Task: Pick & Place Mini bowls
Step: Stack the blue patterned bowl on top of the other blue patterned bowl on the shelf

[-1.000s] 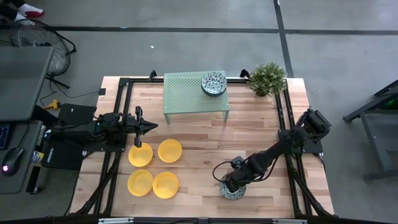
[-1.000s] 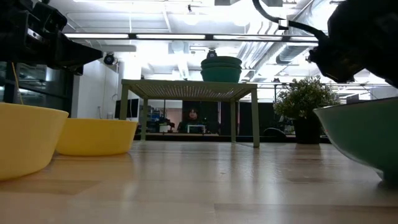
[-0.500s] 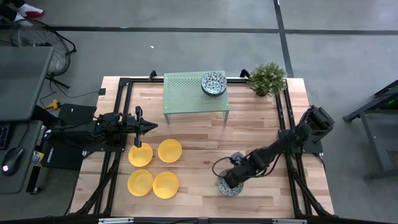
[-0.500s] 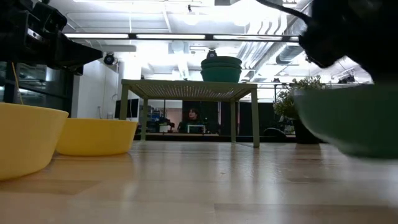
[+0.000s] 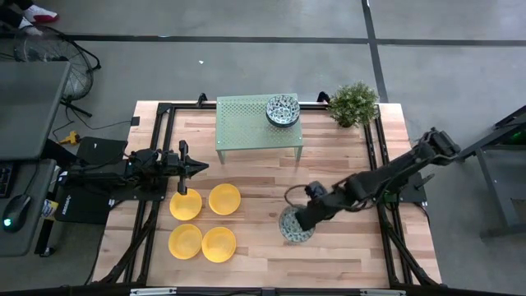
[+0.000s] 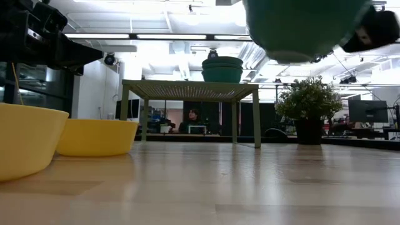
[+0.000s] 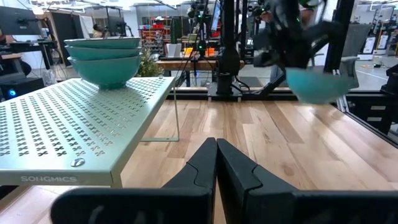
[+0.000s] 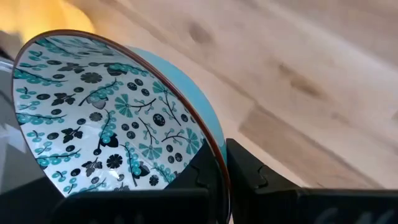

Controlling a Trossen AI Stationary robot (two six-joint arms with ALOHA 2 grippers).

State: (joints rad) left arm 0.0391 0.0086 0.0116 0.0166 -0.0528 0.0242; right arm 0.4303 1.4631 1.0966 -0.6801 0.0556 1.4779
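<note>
The only writing that can be read is "SONGMICS", printed on the front edge of the pale green rack in the left wrist view. The right tool is closed on the rim of one patterned bowl, with one finger inside and one outside, and holds it in the air above the wooden table, to the right of the yellow bowls. In the low view this bowl hangs high, clear of the table surface, with its rounded bottom down and its open side up. In the right wrist view the bowl shows a white inside with a blue-green pattern of flowers and leaves, and a light blue outside. The other patterned bowls stand in a stack on the rack, at its right end, close to the small plant. Four yellow bowls sit on the table in a square group in front of the rack, open side up. The left tool waits just above this group, over the table, and its fingers are pressed together with nothing between them.
</note>
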